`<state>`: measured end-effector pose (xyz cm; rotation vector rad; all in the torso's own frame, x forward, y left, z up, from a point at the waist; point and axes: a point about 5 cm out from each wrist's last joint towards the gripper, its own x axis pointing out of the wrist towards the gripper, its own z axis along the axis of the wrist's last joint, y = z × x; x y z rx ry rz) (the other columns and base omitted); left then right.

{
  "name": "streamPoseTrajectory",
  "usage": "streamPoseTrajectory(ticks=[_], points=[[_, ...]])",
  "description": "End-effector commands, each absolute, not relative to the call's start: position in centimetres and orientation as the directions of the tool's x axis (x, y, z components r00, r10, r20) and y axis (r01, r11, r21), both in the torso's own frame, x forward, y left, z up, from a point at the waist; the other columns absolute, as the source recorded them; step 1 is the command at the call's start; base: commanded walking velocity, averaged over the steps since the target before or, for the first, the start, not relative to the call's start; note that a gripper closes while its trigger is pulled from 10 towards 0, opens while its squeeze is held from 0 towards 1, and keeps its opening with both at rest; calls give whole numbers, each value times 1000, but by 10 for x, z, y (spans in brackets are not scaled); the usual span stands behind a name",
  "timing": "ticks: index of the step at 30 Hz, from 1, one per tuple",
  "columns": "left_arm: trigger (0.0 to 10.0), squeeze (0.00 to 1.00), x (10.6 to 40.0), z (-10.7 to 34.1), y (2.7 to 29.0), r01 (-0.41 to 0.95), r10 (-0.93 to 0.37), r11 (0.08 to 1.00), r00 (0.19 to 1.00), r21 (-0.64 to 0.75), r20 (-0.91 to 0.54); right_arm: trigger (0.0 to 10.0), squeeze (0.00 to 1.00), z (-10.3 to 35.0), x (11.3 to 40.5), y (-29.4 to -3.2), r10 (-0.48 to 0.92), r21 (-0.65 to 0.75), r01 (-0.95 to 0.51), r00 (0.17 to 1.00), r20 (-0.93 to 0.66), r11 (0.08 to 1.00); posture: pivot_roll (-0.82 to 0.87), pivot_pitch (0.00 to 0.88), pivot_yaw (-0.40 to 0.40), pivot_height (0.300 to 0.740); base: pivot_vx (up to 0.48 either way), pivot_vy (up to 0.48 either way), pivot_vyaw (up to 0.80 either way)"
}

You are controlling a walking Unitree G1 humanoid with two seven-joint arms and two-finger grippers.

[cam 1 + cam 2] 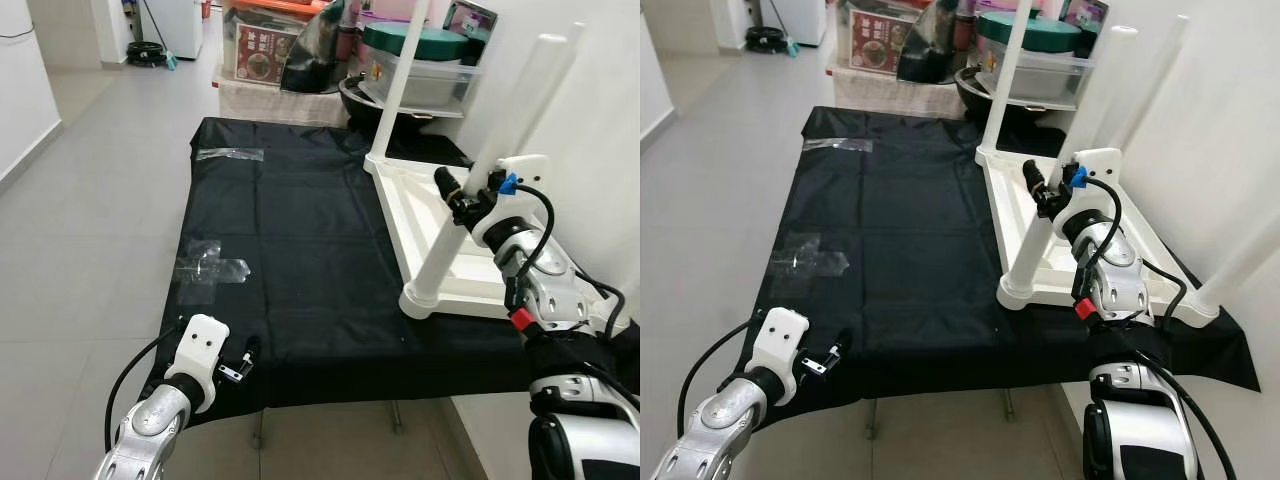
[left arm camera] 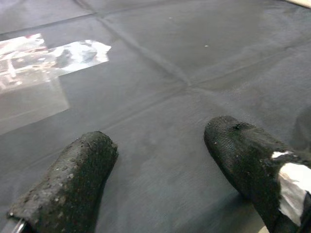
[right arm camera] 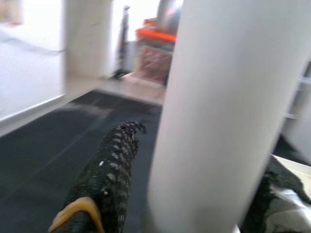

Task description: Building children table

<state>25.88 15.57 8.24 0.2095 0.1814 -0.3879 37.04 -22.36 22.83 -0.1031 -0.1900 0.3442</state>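
Note:
A white children's table [image 1: 421,203] lies upside down on the right side of a black cloth [image 1: 290,250], its legs pointing up. My right gripper [image 1: 457,198] is open around the near-left leg [image 1: 438,252], about halfway up. In the right wrist view that white leg [image 3: 218,111] stands between the two black fingers [image 3: 112,167]. A far leg [image 1: 400,80] rises at the back, and another leg [image 1: 1240,262] slants up at the right. My left gripper [image 1: 245,358] hovers low over the cloth's front-left corner, open, with only bare cloth between its fingers [image 2: 73,179].
Two patches of clear tape [image 1: 208,268] [image 1: 230,154] lie on the cloth. Boxes, a lidded tub [image 1: 420,55] and a dark pot crowd the back edge. A white wall [image 1: 600,110] runs close along the right. Grey tiled floor [image 1: 90,220] lies to the left.

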Motion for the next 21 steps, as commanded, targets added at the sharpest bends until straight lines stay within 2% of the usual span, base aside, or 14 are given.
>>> streamPoseTrajectory(ticks=[1, 2, 4, 7, 9, 10, 11, 13, 14, 15, 16, 17, 19, 21], points=[[10000, 0, 255, 72, 153, 415, -365, 896, 891, 160, -269, 3373, 0, 210, 367, -199, 530, -178, -512, 845, 69, 840, 70, 0, -164, 740, 0, 0, 0], [10000, 0, 255, 72, 153, 415, -365, 896, 891, 160, -269, 3373, 0, 210, 367, -199, 530, -178, -512, 845, 69, 840, 70, 0, -164, 740, 0, 0, 0], [10000, 0, 253, 72, 156, 408, -357, 898, 894, 164, -272, 0, 0, 194, 362, -193, 619, -182, -613, 785, -29, 769, 73, 0, -164, 740, 0, 0, 0], [10000, 0, 252, 72, 157, 407, -355, 899, 894, 165, -273, 0, 0, 186, 364, -197, 580, -179, -585, 810, -86, 791, 73, 0, -163, 740, 0, 0, 0], [10000, 0, 253, 72, 156, 410, -358, 897, 893, 164, -273, 0, 0, 181, 377, -215, 333, -175, -350, 936, -118, 920, 67, 0, -159, 740, 0, 0, 0], [10000, 0, 253, 72, 156, 410, -358, 897, 893, 164, -273, 0, 0, 181, 377, -215, 333, -175, -350, 936, -118, 920, 67, 0, -159, 740, 0, 0, 0], [10000, 0, 253, 72, 156, 411, -359, 897, 892, 164, -273, 0, 0, 180, 382, -224, 200, -179, -221, 972, -126, 959, 67, 0, -159, 740, 0, 0, 0], [10000, 0, 253, 72, 156, 411, -359, 897, 892, 164, -273, 0, 0, 180, 382, -224, 189, -180, -209, 974, -125, 961, 67, 0, -159, 740, 0, 0, 0], [10000, 0, 253, 73, 155, 412, -361, 896, 892, 163, -272, 0, 0, 179, 382, -243, -60, -160, 42, 992, -111, 986, 64, 0, -158, 740, 0, 0, 0], [10000, 0, 253, 73, 155, 412, -361, 896, 892, 163, -272, 0, 0, 179, 382, -243, -60, -160, 42, 992, -111, 986, 64, 0, -158, 740, 0, 0, 0], [10000, 0, 254, 73, 155, 413, -362, 896, 892, 163, -271, 0, 0, 177, 380, -256, -244, -147, 227, 963, -110, 963, 64, 0, -158, 740, 0, 0, 0], [10000, 0, 254, 73, 155, 413, -362, 896, 892, 163, -271, 0, 0, 177, 380, -256, -244, -147, 227, 963, -110, 963, 64, 0, -158, 740, 0, 0, 0], [10000, 0, 254, 73, 155, 412, -361, 897, 892, 160, -271, 0, 0, 165, 359, -271, -601, -47, 600, 790, -117, 798, 67, 0, -161, 740, 0, 0, 0], [10000, 0, 252, 72, 155, 414, -363, 896, 890, 158, -275, 0, 0, 163, 347, -253, -641, 2, 645, 759, -119, 764, 64, 0, -154, 740, 0, 0, 0]])
